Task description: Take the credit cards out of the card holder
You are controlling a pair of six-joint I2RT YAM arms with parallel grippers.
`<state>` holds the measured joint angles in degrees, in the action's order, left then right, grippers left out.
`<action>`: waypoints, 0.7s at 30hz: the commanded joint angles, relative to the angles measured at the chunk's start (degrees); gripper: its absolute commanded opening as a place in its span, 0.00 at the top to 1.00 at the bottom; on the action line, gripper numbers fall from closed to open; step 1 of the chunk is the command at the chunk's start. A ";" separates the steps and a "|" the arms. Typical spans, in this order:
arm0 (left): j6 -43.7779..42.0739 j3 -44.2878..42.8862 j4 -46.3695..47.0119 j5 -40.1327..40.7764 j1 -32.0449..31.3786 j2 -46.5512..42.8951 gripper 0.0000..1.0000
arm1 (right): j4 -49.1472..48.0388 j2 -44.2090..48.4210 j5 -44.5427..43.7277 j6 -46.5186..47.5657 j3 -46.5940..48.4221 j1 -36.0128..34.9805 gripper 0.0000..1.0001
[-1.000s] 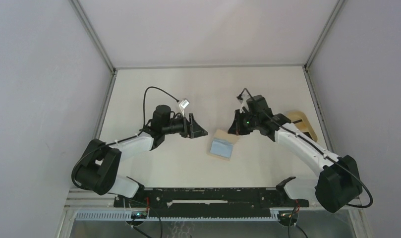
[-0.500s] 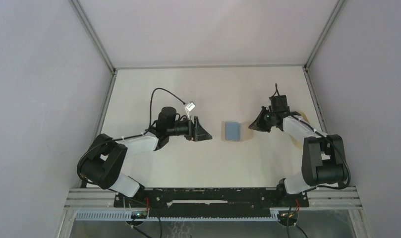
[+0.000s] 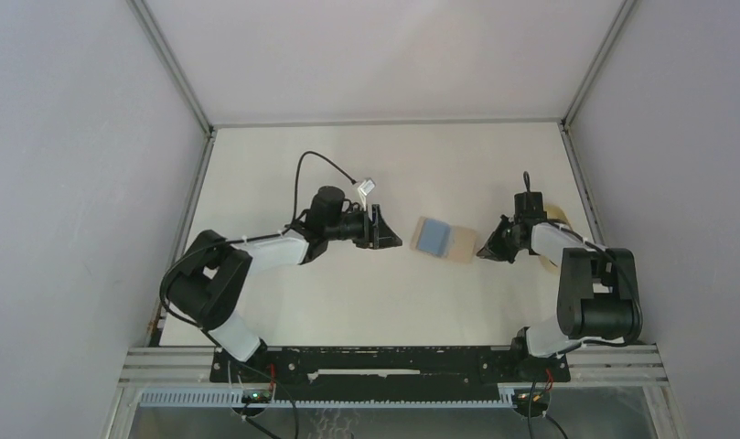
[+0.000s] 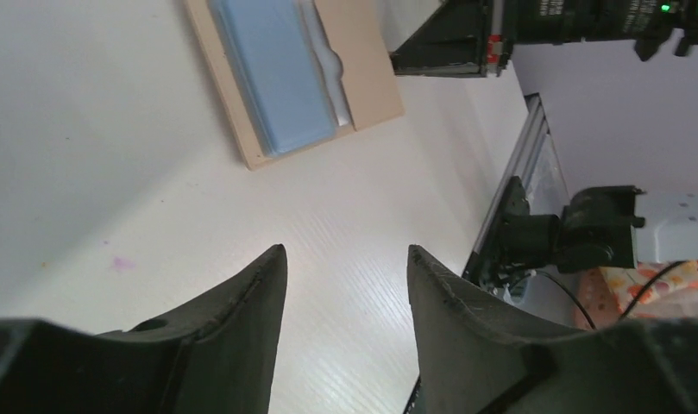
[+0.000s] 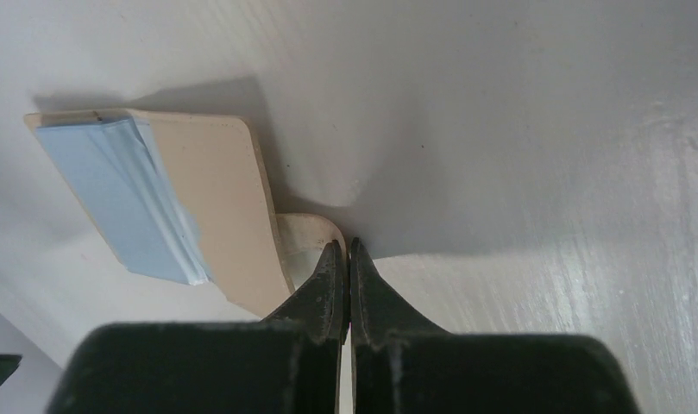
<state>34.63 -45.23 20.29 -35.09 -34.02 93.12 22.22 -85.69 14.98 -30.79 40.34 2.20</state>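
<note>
- On desk (image 3: pixel 348 165), centre, item 1?
- Card holder (image 3: pixel 459 243): tan, flat, opened out, between both arms. Light blue card (image 3: pixel 429 237) lodged in half nearer L arm, under what looks like a clear pocket. No black card seen.
- Why laid so?
- Prob. so card end faces L side for a straight pull, flap end turned to R for anchoring. Judgement only.
- Item 2, R fingers (image 5: pixel 345 263)?
- Pressed together, tips right at pale flap (image 5: pixel 315 226) of holder. Nipping flap or merely touching: can't tell. Likely there to stop holder sliding.
- R arm pose?
- Folded tight, elbow back nr own base, forearm low, pointing inward at holder. Tan tray (image 3: pixel 558 216) just behind wrist.
- Item 3, L fingers (image 3: pixel 391 238)?
- Parted, moderate gap, nothing between. Near holder's card edge, not touching.
- L arm pose?
- Stretched fwd and inward from base, forearm approx. level, wrist aimed sideways at card, well above desk.
- Status?
- Card not yet out. Next, prob.: L fingers onto thin card edge. Slip risk, little to grip.
</note>
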 commanded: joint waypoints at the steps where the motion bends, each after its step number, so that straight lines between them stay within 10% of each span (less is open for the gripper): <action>1: 1.42 -4.12 -1.07 6.36 -1.61 3.51 0.44 | -3.85 -1.32 2.15 0.70 0.09 -0.48 1.00; 21: 8.49 -12.59 8.37 5.79 -2.61 20.26 0.48 | -7.22 -3.85 10.97 1.96 1.23 -2.02 1.00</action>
<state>41.21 -55.55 22.28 -27.20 -36.03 112.55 16.86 -89.30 24.05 -29.91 40.34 0.58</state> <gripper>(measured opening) 0.523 0.019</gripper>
